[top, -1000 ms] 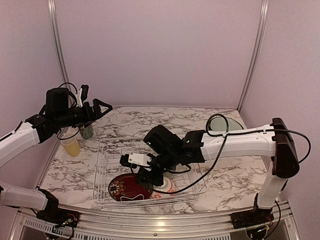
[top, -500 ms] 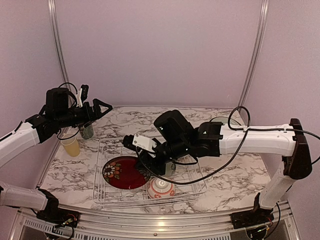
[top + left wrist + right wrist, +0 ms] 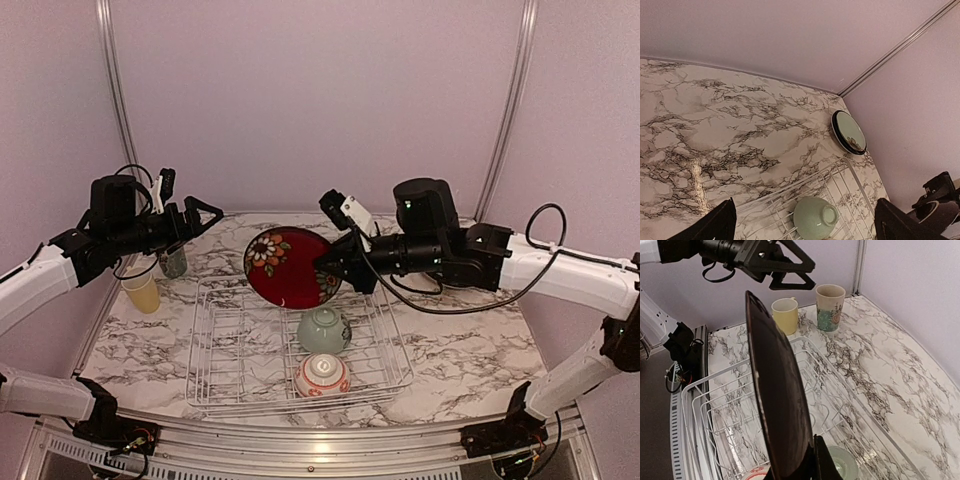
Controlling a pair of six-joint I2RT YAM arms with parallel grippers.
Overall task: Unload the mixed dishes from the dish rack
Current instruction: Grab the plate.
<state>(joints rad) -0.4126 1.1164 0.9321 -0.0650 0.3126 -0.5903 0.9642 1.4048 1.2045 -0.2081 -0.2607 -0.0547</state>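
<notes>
Near the centre of the top view, the right gripper (image 3: 335, 270) is clamped on the right edge of the dark red floral plate (image 3: 288, 268); the plate stands almost upright, its flowered face toward the camera, over the far side of the dish rack (image 3: 300, 401); from the right wrist it appears edge-on, a dark curved blade running up the middle of the frame, with the rack's wires below it and not touching it; the rack sits on the marble table (image 3: 470, 350) in the lower middle of the top view; inside it, right of centre, the pale green bowl (image 3: 323, 330) lies with its foot ring showing, and the red-striped white bowl (image 3: 321, 374) sits just below it in the frame, foot ring up, close to the rack's lower rim; at the left of the top view the yellow cup (image 3: 142, 290) and the patterned tall cup (image 3: 174, 262) stand upright on the table outside the rack, near each other but apart; the left gripper (image 3: 205, 218) hangs above them with its jaws spread wide and nothing between them; toward the right of the left wrist view, a black-rimmed plate (image 3: 849, 132) lies flat on the table near the lilac wall (image 3: 900, 125), well apart from the rack.
</notes>
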